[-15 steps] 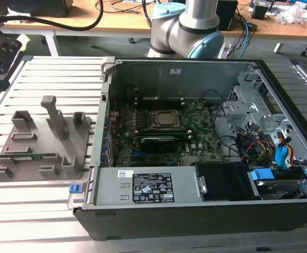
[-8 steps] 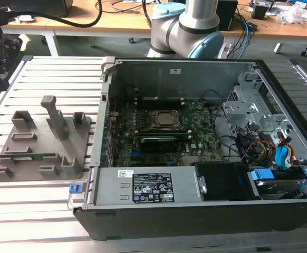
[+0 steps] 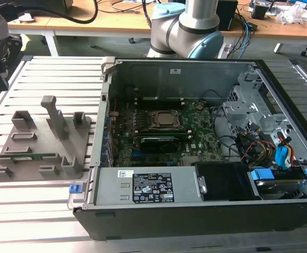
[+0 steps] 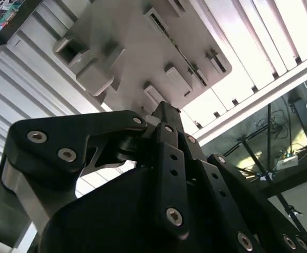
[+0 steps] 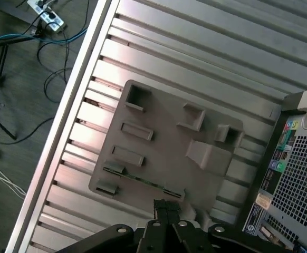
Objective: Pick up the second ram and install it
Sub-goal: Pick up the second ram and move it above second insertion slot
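In the first wrist view the gripper (image 5: 163, 204) hangs over the plate (image 5: 164, 137), clenched on nothing, it seems. The second ram (image 5: 143, 181) lies in its plate slot, at the exterior view's lower left, not yet picked up. Farther right, the motherboard (image 3: 124, 135) awaits it.

Beyond the jaws, fixture plate (image 5: 159, 137) is looking like matt grey plastic; ribbed bench (image 5: 206, 58) is showing satin bare metal; jaws are showing matt black, bright screws (image 4: 174, 215).
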`<action>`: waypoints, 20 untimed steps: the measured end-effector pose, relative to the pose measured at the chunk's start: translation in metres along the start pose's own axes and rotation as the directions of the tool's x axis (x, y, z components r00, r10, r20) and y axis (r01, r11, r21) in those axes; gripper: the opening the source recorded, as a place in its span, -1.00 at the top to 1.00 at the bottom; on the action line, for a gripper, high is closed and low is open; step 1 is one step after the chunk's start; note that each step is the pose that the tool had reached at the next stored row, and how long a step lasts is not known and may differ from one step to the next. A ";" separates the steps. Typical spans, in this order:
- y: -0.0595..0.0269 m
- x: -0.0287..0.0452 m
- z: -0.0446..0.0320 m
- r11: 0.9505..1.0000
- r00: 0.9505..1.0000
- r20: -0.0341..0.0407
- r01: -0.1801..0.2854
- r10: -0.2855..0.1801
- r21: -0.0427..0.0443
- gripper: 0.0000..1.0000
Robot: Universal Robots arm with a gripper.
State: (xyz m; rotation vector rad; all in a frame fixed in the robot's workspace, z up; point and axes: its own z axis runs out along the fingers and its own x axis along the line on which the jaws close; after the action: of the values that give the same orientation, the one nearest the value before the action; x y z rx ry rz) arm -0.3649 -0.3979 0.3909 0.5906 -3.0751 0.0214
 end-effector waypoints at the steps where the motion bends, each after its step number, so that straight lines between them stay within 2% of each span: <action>1: 0.0000 0.0000 0.0000 1.000 1.000 0.000 0.019 -0.019 0.000 0.79; 4: 0.0000 0.0000 0.0000 0.997 0.997 0.001 0.077 -0.077 0.001 0.79; 5: 0.0000 0.0000 0.0000 0.992 0.992 0.001 0.124 -0.124 0.002 0.79; 6: 0.0001 0.0000 0.0000 0.988 0.988 0.002 0.152 -0.152 0.002 0.79; 9: 0.0001 0.0000 0.0000 0.976 0.976 0.002 0.216 -0.216 0.003 0.79; 11: 0.0001 0.0000 0.0000 0.967 0.967 0.003 0.256 -0.256 0.004 0.79; 14: 0.0001 0.0000 0.0000 0.956 0.956 0.003 0.293 -0.293 0.004 0.79; 16: 0.0001 0.0000 0.0000 0.946 0.946 0.003 0.325 -0.325 0.005 0.79; 18: 0.0001 0.0000 0.0000 0.938 0.938 0.003 0.346 -0.346 0.005 0.79; 20: 0.0002 -0.0001 0.0000 0.925 0.925 0.003 0.379 -0.380 0.006 0.79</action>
State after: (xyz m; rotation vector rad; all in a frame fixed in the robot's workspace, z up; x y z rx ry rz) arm -0.3650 -0.3977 0.3910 1.1753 -2.9054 0.0242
